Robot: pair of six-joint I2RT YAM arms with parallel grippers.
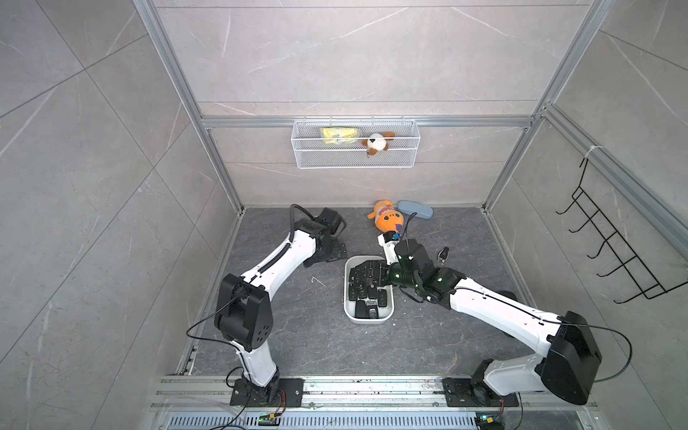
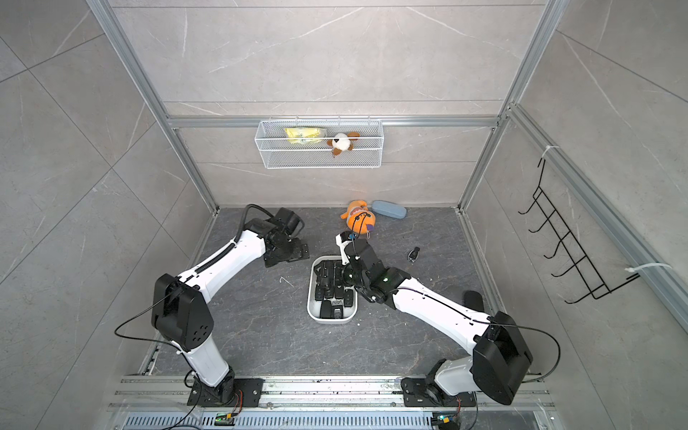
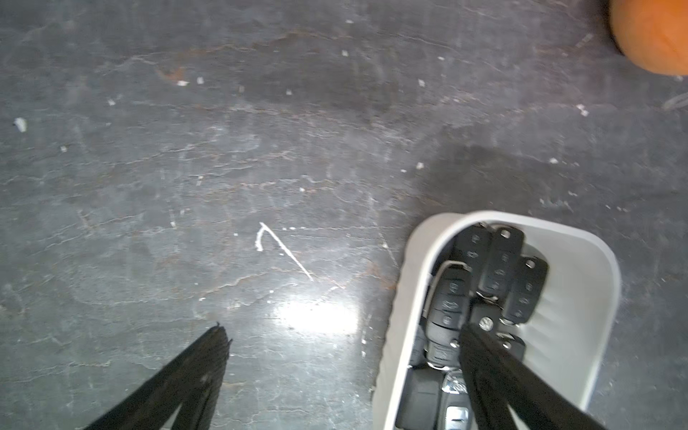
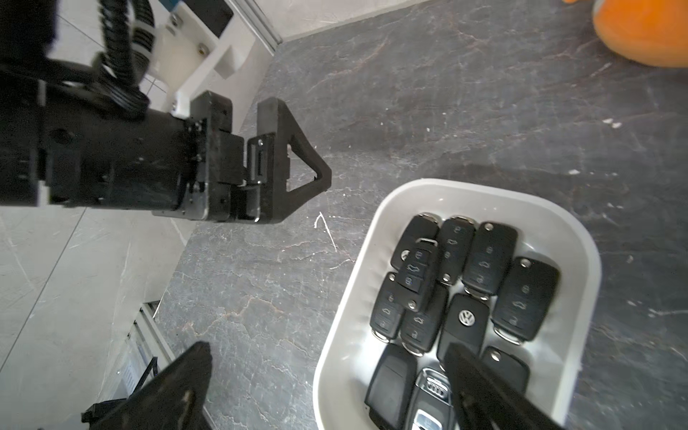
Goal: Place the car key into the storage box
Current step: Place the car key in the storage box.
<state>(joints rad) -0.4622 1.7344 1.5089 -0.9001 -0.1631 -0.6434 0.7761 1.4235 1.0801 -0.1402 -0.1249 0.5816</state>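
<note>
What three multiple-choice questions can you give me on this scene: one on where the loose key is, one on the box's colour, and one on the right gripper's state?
1. Where is the loose key?
A on the table, right of the box
B in the box
C on the table, left of the box

2. What colour is the box?
A blue
B orange
C white

3. How is the right gripper?
A shut on a key
B open, empty
C shut, empty

Answers:
1 A: it lies on bare table beyond the box's right side.
2 C: its rim and walls are white.
3 B: the right wrist view shows its jaws wide apart, gripping nothing.
</note>
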